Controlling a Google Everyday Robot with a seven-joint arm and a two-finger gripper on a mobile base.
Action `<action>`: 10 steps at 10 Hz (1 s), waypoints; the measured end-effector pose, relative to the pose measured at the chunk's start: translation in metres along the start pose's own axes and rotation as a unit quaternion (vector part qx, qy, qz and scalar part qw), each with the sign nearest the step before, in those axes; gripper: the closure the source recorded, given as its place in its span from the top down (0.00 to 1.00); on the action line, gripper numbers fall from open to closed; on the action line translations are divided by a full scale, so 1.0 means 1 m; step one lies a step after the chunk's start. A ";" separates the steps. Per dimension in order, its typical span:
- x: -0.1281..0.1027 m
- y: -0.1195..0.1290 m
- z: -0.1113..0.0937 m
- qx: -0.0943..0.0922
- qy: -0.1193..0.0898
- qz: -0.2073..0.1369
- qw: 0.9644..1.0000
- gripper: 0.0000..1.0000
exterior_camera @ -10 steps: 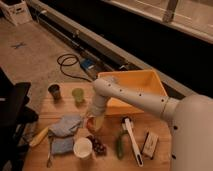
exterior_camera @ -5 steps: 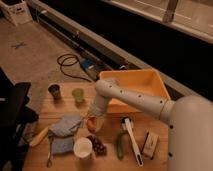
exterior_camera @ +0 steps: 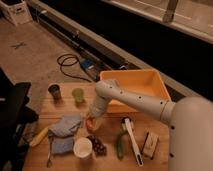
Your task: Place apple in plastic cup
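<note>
Pincer [exterior_camera: 92, 120] was down at the apple [exterior_camera: 88, 124] on the worktop [exterior_camera: 155, 125], near the light green plastic cup [exterior_camera: 78, 95], on its camera side. Couldn't tell whether it was pinching yet. I'd confirm grip, lift straight, centre over the cup, release low.

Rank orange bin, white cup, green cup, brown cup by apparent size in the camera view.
Orange bin
White cup, though nearer the camera
Green cup and brown cup look alike
End effector: at the apple.
</note>
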 end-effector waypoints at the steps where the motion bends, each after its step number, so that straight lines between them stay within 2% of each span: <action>1: -0.006 -0.002 -0.006 0.006 0.003 -0.005 1.000 0.01; 4: -0.038 -0.013 -0.045 0.039 0.013 -0.034 0.999 0.00; 6: -0.055 -0.031 -0.082 0.077 0.024 -0.058 0.995 0.00; 8: -0.053 -0.055 -0.102 0.102 0.032 -0.065 0.992 0.00; 10: -0.035 -0.080 -0.112 0.120 0.042 -0.060 0.990 0.00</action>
